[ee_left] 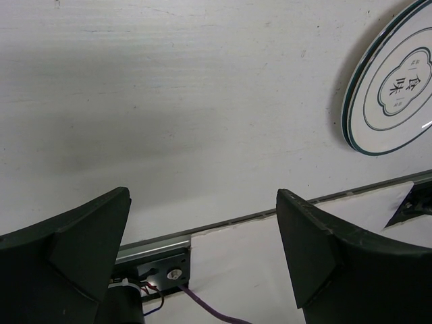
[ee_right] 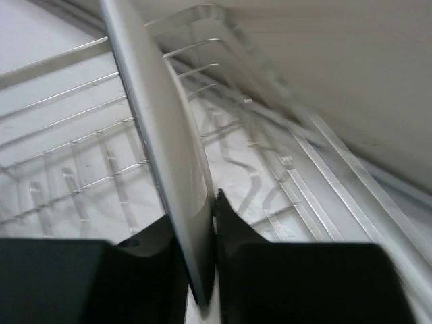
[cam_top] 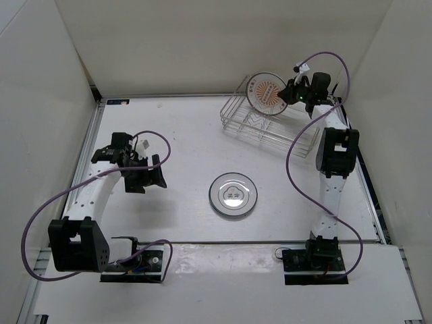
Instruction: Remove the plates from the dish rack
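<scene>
You're clamping the orange-patterned plate [cam_top: 266,91] in your right gripper [cam_top: 290,94] at the far-right dish rack [cam_top: 270,131], left gripper [cam_top: 154,175] hovering fingers apart, grey-ringed plate [cam_top: 233,194] lying centre.

In the right wrist view the orange-patterned plate [ee_right: 169,155] shows only edge-on, with its patterned face hidden and its top cut off, and the dish rack [ee_right: 74,162] wires behind it are blurred. In the left wrist view the white plate [ee_left: 395,81] runs off the right edge, and both fingers of the left gripper [ee_left: 202,250] are cut off at the bottom. From above, the right gripper [cam_top: 289,94] is too small to show its fingertips
</scene>
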